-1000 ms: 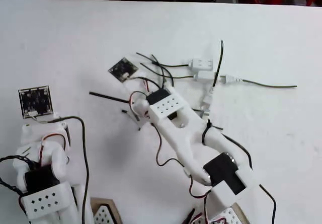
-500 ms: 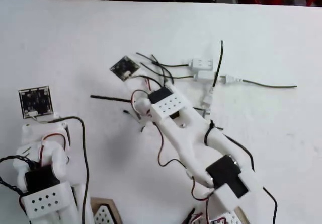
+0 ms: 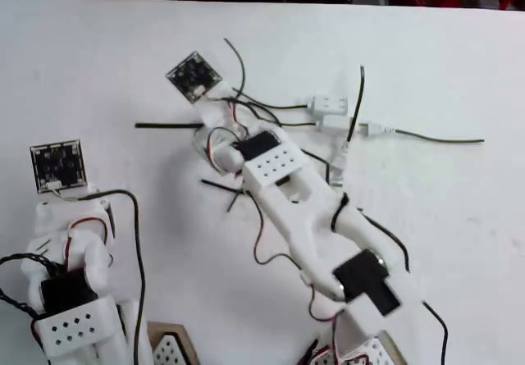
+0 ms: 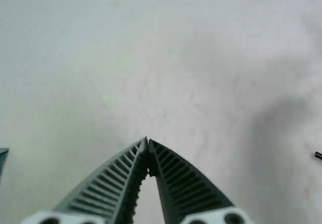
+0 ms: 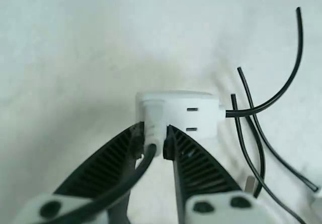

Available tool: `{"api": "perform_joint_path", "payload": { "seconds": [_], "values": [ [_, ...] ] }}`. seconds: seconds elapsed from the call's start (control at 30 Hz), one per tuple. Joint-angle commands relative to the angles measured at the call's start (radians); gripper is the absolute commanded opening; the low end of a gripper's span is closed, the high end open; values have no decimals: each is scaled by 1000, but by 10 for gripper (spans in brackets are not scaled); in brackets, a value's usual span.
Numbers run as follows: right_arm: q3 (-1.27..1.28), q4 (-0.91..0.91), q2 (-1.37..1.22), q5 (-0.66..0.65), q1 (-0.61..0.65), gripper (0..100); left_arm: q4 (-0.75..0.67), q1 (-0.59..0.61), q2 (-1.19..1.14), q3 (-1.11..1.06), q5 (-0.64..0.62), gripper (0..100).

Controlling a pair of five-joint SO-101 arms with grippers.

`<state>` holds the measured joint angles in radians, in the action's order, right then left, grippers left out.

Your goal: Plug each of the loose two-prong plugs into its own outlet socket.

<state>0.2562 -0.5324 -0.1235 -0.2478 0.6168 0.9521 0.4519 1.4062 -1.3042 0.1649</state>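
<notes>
Black ribbed fingers of the right gripper (image 5: pixel 153 133) are clamped on a white two-prong plug (image 5: pixel 152 147), with the plug's black cord (image 5: pixel 138 167) trailing back between the jaws. The plug stands on the left part of the face of a white outlet socket (image 5: pixel 176 105) at the centre of the right wrist view. The socket's free slot pair (image 5: pixel 193 119) lies on the visible face, just beside the plug and not under it. The prongs are hidden, as they are inside the socket. Loose black cables (image 5: pixel 261 108) curve across the right of that frame.

Judged step: this plug is seated in its socket, insertion complete. The next move calls for moving the joined plug and socket away toward the upper left and then releasing them. The block looks unsecured on the table (image 3: pixel 107 61), so it moves along with the gripper.

In the high view, two more socket blocks (image 3: pixel 329 102) sit right of centre. The left gripper (image 4: pixel 147 146) is closed on nothing, over bare table at the lower left.
</notes>
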Motion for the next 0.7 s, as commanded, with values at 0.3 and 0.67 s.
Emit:
{"api": "perform_joint_path", "payload": {
  "seconds": [0.3, 0.67],
  "values": [
    [-442, 90, -414, 84, -7, 204, -23, 5, 10, 3, 0, 24],
    [-657, -507, -265, 94, 22, 329, -46, 4, 10, -17, 0, 24]
  ]
}}
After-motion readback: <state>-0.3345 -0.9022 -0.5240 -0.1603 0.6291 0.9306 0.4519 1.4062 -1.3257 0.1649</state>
